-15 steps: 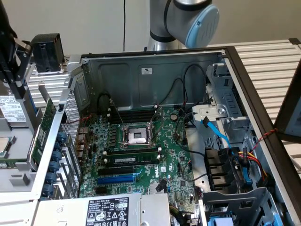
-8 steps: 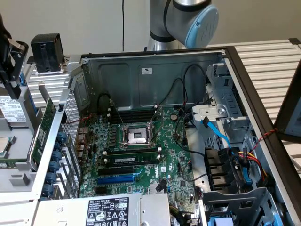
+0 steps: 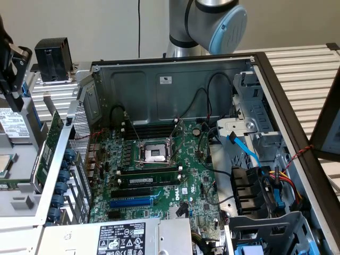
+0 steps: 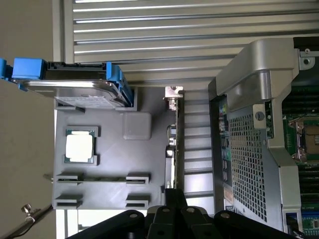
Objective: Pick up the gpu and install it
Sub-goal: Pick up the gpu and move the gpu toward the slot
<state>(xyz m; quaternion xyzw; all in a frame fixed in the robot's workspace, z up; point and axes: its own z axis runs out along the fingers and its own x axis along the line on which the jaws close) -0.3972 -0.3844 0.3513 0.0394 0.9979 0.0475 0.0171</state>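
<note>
The gpu (image 3: pixel 51 141) stands on edge in a grey parts holder (image 3: pixel 21 204) just outside the open computer case (image 3: pixel 175 85), on the exterior view's left. In the wrist view the gpu (image 4: pixel 177 144) shows edge-on as a thin green line, with its silver bracket (image 4: pixel 173 97) at the far end. My gripper (image 3: pixel 13 90) hangs above and to the left of the card, apart from it. Its black fingers (image 4: pixel 167 214) are pressed together with nothing between them, and the gripper (image 4: pixel 174 195) lines up with the card's near end. The motherboard (image 3: pixel 159 175) lies inside the case.
The grey holder (image 4: pixel 114 149) also carries a processor chip (image 4: pixel 79 146) and a hard drive in a blue caddy (image 4: pixel 75 84). The case's perforated rear wall (image 4: pixel 244 149) stands close beside the card. Blue slots (image 3: pixel 131 202), a memory stick (image 3: pixel 149 171) and loose cables (image 3: pixel 265 180) sit inside the case.
</note>
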